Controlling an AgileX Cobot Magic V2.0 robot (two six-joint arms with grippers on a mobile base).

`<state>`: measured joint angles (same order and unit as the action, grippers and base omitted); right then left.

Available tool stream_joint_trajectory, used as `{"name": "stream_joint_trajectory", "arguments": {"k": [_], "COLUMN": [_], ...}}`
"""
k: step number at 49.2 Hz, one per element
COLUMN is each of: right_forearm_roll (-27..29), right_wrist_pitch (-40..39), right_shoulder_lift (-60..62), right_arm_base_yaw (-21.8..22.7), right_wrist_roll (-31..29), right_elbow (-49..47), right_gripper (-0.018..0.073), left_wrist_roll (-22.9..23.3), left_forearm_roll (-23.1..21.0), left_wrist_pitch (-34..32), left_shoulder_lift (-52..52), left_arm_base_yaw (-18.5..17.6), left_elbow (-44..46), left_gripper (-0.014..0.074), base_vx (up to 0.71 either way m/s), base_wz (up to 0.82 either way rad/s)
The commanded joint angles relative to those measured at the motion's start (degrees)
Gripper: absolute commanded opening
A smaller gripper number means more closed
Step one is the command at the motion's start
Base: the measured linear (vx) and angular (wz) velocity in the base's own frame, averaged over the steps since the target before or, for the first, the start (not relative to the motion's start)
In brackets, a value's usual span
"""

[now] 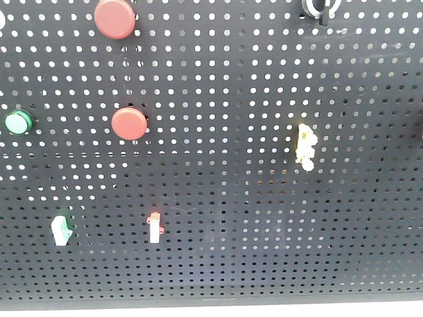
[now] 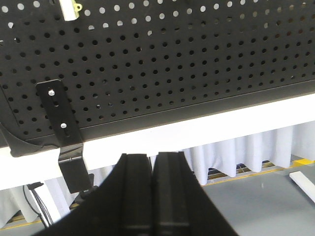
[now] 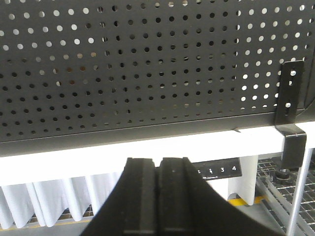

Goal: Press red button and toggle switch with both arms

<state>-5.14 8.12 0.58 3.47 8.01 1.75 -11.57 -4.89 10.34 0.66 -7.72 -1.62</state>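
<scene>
Both the left claw (image 2: 151, 160) and right claw (image 3: 157, 163) are pinched tight on nothing, blunt tips for poking, I reckon. They hang below the panel's (image 1: 264, 264) bottom edge, well short of the controls. Red button (image 1: 129, 123) sits left of centre, a larger button (image 1: 114, 18) above it; pale switch (image 1: 305, 146) right of centre.

The pegboard (image 1: 264, 198) is black, patterned all over with an even grid of small round holes that show pale. On it, the upper red button (image 1: 115, 18) and the lower red button (image 1: 129, 123) are a dull red. The round lamp (image 1: 16, 122) is green and the toggle switch (image 1: 305, 146) pale yellow. The red-tipped switch (image 1: 154, 226) is white; the green-sided switch (image 1: 61, 230) is white too. The left gripper (image 2: 151, 160) and the right gripper (image 3: 158, 163) are matte black. The ledge (image 2: 206, 125) is white.
</scene>
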Motion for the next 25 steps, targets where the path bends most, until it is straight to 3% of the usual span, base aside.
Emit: {"name": "stream_joint_trajectory", "arguments": {"k": [1, 7, 13, 16, 18, 21, 25], "right_forearm_roll": [-0.22, -0.22, -0.22, -0.22, -0.22, -0.43, -0.96], "right_wrist_pitch": [-6.32, -13.73, -21.89, -22.03, -20.96, -18.2, -15.82], "right_shoulder_lift": [0.99, 0.99, 0.91, 0.64, 0.14, -1.49, -5.84], "right_arm_base_yaw": [0.2, 0.2, 0.2, 0.1, 0.02, 0.02, 0.02], "right_wrist_roll": [-0.5, -0.29, 0.11, 0.28, 0.26, 0.26, -0.22], "right_elbow": [0.64, 0.64, -0.28, -3.06, -5.35, -10.2, -18.41], "right_gripper": [-0.0003, -0.0003, -0.0003, -0.0003, -0.0003, -0.0003, -0.0003], "left_wrist_roll": [-0.22, -0.22, 0.4, 4.58, 7.88, 11.22, 11.03], "left_forearm_roll": [-0.24, -0.24, -0.41, -1.83, -2.46, -2.29, -2.24], "left_wrist_pitch": [-5.58, -8.32, -18.71, -27.12, -29.0, -27.28, -22.0], "left_shoulder_lift": [0.9, 0.9, 0.9, 0.9, 0.9, 0.41, -2.22], "left_arm_base_yaw": [0.09, 0.09, 0.16, 0.16, 0.16, 0.16, 0.16], "left_elbow": [-1.88, -1.88, -1.18, -1.08, -0.26, 3.24, 9.68], "left_gripper": [0.0002, 0.0002, 0.0002, 0.0002, 0.0002, 0.0002, 0.0002], "base_vx": [0.0, 0.0, 0.0, 0.0, 0.0, 0.0, 0.0], "base_wz": [0.0, 0.0, 0.0, 0.0, 0.0, 0.0, 0.0]}}
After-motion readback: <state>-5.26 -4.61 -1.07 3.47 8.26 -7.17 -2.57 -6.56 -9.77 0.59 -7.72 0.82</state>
